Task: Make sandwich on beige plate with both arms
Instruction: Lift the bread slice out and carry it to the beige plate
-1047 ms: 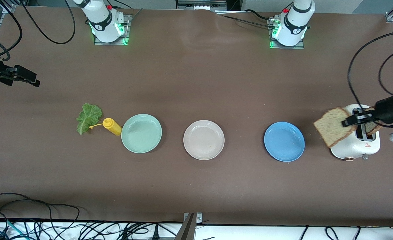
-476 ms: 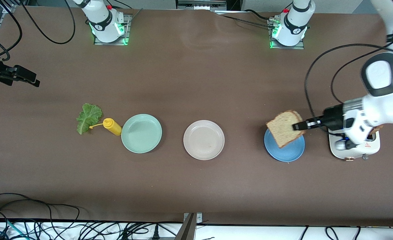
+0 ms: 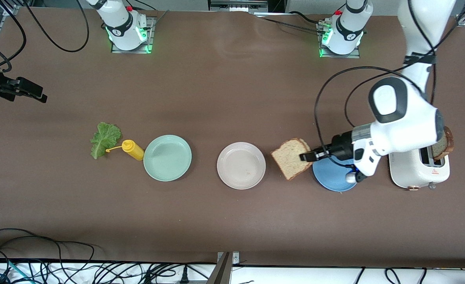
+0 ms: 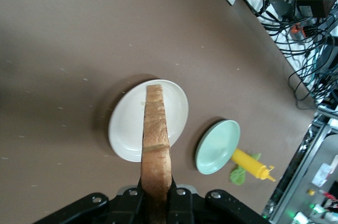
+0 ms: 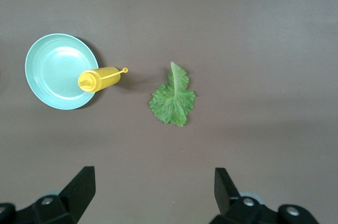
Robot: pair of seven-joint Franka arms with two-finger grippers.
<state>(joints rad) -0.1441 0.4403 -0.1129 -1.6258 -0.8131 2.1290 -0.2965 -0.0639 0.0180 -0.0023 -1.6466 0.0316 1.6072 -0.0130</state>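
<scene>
The bread slice (image 3: pixel 292 158) hangs in the air over the tabletop (image 3: pixel 232 221) between the beige plate (image 3: pixel 241 165) and the blue plate (image 3: pixel 332 178), clamped at one edge by the left pincer (image 3: pixel 308 156). A second slice (image 3: pixel 443 143) stands in the white toaster (image 3: pixel 419 170) at the left arm's end. The lettuce leaf (image 3: pixel 105 139) lies beside the yellow bottle (image 3: pixel 133 150) and the mint green plate (image 3: pixel 167 157), and the right pincer (image 5: pixel 153 187) waits with fingers spread wide over the tabletop at the right arm's end.
</scene>
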